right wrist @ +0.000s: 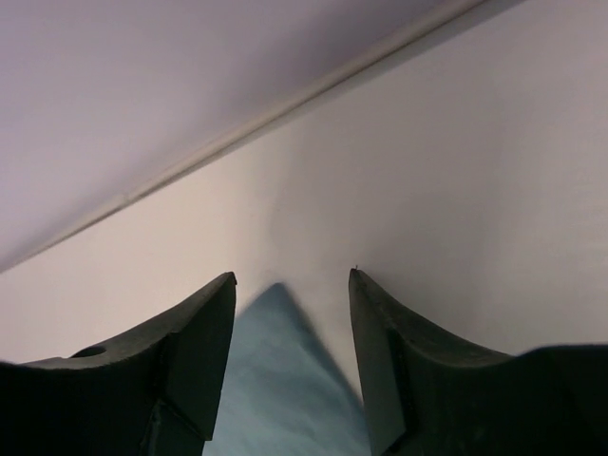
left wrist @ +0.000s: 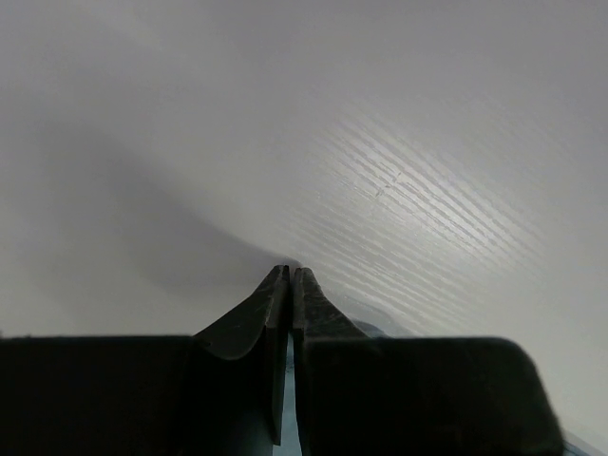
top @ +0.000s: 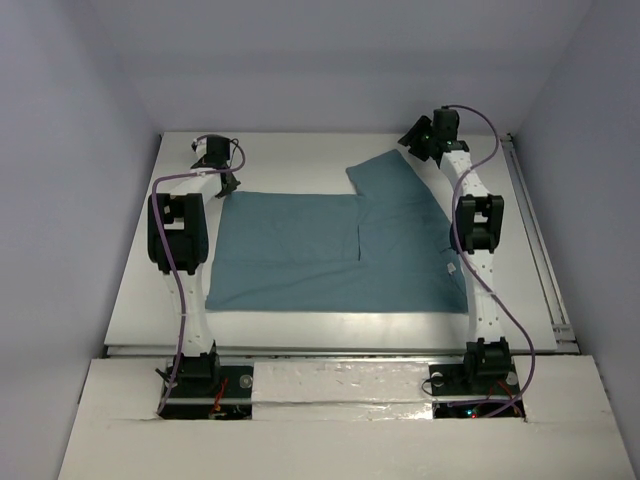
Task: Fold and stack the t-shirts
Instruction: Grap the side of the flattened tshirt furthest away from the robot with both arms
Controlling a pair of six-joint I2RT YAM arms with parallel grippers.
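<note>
Teal t-shirt (top: 320,250) lies spread flat on white table (top: 290,160), one flap jutting toward far wall. Left gripper (left wrist: 289,272) at shirt's far-left corner, clenched tight. Teal sliver low between fingers, but cannot tell if cloth is pinched. Right gripper (right wrist: 291,275) by far flap, jaws apart, gripping nothing, cloth tip under gap. Right arm (top: 478,250) crosses shirt's right edge, white label (top: 452,270) just beside it. Rail (top: 540,250) along table's right side.
</note>
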